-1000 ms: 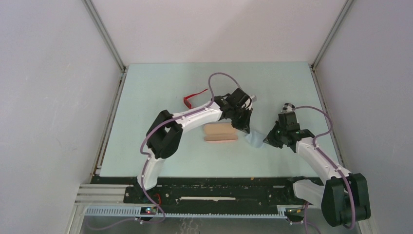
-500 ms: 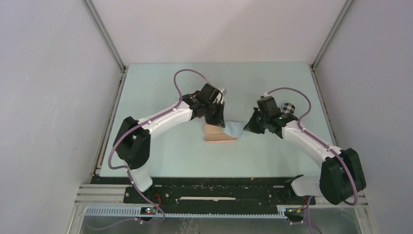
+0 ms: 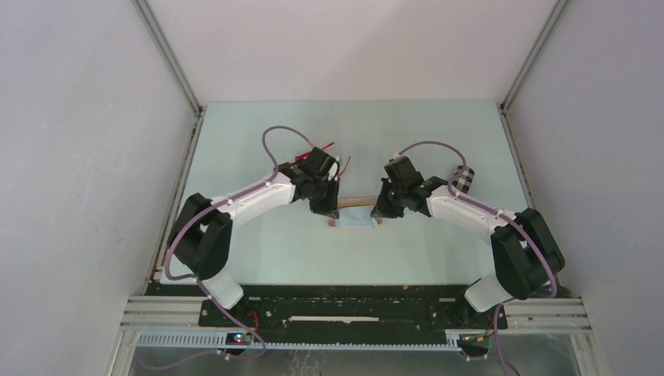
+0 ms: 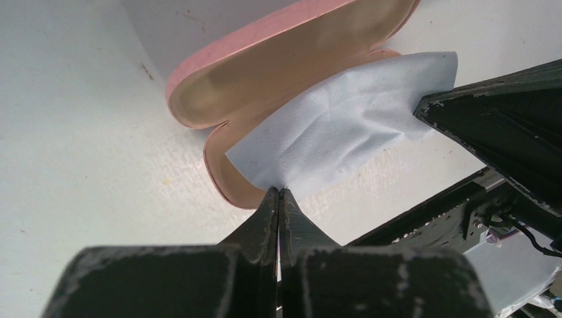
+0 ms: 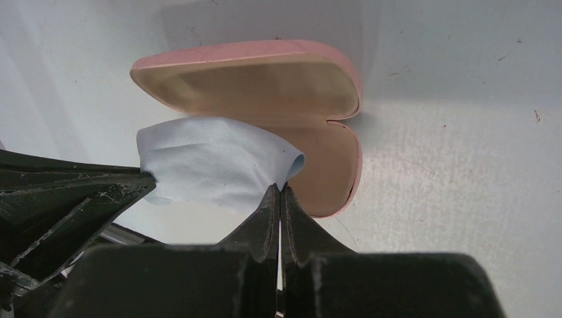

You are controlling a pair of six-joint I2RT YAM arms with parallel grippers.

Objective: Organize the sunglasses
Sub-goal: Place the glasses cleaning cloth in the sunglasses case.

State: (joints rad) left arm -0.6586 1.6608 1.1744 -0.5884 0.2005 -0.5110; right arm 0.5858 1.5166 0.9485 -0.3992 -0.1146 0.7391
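1. pale mint flat table (image 3: 258, 251): all items are carried on it; the arm bases are set at its 6 o'clock edge.

2. left gripper (image 4: 278, 192), black, two-fingered: the jaws are pressed together on the 9 o'clock corner of the cloth listed at 5. it is poised at the 9 o'clock end of the case listed at 4.

3. right gripper (image 5: 279, 189), same make: the jaws are pinched on the cloth's 3 o'clock corner, at the case's 3 o'clock end.

4. pink oblong hard case (image 3: 354, 225), tan-lined: it lies open at table centre with its long axis run 9 to 3. nothing is seen inside it.

5. pale blue cloth (image 4: 344, 132) of thin fabric: it is stretched between the two grippers over the near half of the open case, its span run along the case's long axis.

6. black-and-white plaid oblong case (image 3: 464, 178): found at 3 o'clock, beside the right forearm, and not touched.

7. red plastic-framed sunglasses (image 3: 330, 146): they lie at 12 o'clock of the left gripper, just beyond its wrist, and are largely hidden by it. their long axis cannot be told. the left arm is judged the nearer; both grippers must be freed of the cloth first.

8. slim pair with orange-tinted lenses: not found in any view.
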